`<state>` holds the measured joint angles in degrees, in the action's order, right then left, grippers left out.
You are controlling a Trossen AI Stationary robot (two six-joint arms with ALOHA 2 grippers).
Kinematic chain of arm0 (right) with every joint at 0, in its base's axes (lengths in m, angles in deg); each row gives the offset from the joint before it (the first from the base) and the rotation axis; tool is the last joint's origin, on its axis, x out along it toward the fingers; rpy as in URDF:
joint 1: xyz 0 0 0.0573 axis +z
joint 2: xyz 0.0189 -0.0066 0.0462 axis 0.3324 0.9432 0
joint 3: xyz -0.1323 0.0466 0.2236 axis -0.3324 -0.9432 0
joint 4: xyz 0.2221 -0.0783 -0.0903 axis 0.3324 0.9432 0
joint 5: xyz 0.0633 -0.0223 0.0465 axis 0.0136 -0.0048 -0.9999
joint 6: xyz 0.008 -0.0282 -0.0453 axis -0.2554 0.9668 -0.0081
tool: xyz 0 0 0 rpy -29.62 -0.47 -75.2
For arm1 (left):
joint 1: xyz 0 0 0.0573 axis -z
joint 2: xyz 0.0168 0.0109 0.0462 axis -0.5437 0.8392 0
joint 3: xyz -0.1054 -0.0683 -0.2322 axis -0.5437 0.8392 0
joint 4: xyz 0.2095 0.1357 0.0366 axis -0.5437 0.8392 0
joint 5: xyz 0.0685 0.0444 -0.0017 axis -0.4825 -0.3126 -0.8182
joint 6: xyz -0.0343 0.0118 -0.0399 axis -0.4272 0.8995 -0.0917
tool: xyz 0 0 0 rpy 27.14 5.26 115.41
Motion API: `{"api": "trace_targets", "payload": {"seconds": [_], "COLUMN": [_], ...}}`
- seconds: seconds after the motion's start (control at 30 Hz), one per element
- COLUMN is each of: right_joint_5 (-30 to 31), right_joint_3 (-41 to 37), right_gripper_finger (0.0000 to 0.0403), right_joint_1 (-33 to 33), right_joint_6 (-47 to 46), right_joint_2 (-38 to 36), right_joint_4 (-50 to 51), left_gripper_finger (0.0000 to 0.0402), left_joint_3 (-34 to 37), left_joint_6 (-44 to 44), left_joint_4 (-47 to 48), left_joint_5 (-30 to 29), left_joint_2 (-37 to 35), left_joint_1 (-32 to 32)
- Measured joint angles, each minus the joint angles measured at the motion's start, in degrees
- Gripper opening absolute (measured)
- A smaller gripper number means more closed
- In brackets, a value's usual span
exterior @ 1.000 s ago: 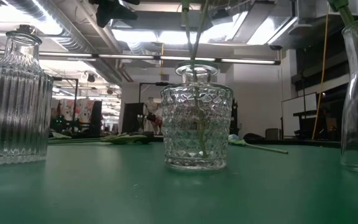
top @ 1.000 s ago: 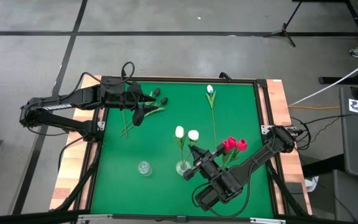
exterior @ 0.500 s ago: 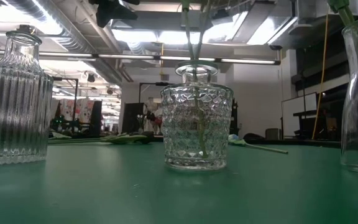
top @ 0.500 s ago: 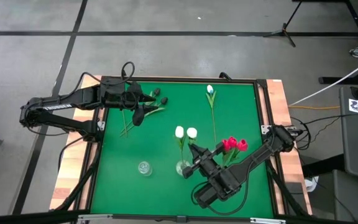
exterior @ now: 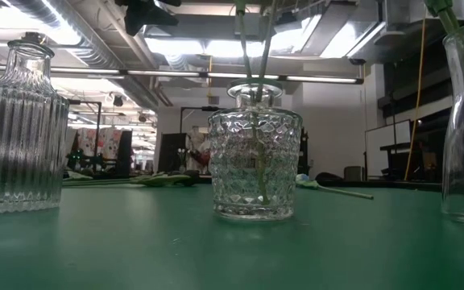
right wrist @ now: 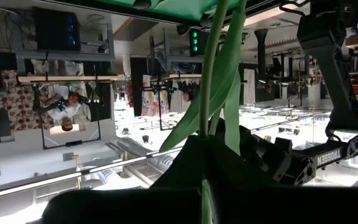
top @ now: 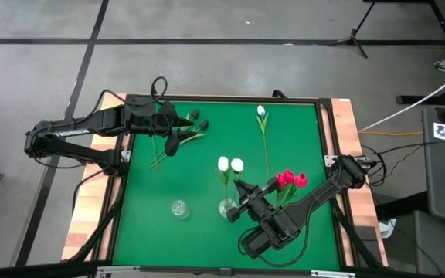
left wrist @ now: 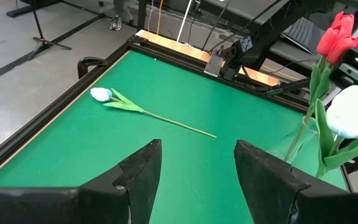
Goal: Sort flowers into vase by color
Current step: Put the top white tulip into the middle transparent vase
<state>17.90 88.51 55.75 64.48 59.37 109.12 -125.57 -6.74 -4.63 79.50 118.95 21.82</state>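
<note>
High view: the right pincer (top: 240,191) sits over the diamond-cut vase (top: 228,207) at the near middle of the green counter (top: 300,131), pinching a white tulip (top: 237,165) by its stem. A second white tulip (top: 223,164) stands beside it. Red tulips (top: 290,179) stand just to the right; another white tulip (top: 262,112) lies flat at the far side. The left pincer (top: 173,144) hovers over black tulips (top: 199,119) far left.

Low view: only here do the stems (exterior: 255,105) show inside the diamond-cut vase (exterior: 254,165), with the ribbed vase (exterior: 16,129) beside it.

Left wrist view: the left pincer (left wrist: 197,171) is spread, holding nothing.

Right wrist view: the stem (right wrist: 211,68) runs between the closed fingers.
</note>
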Motion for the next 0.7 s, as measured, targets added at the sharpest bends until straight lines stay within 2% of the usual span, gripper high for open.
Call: {"api": "trace_targets", "payload": {"seconds": [0.37, 0.57, 0.7], "right_joint_5": [-4.81, -9.03, -9.64], "right_joint_3": [0.00, 0.00, 0.00], "right_gripper_finger": [0.0001, 0.0002, 0.0011], "right_joint_1": [0.00, -0.29, -0.85], "right_joint_6": [0.00, 0.00, 0.09], "right_joint_2": [0.00, 0.00, 0.02], "right_joint_4": [-0.64, -4.87, -6.92], "left_gripper_finger": [0.0200, 0.0200, 0.0200], "left_joint_3": [0.00, 0.00, 0.00], "left_joint_6": [0.02, 0.05, 0.94], "left_joint_4": [-0.02, -0.01, -0.02], "left_joint_5": [0.00, 0.00, 0.00], "left_joint_2": [0.00, 0.00, 0.00], "left_joint_1": [-0.02, 0.00, 0.00]}}
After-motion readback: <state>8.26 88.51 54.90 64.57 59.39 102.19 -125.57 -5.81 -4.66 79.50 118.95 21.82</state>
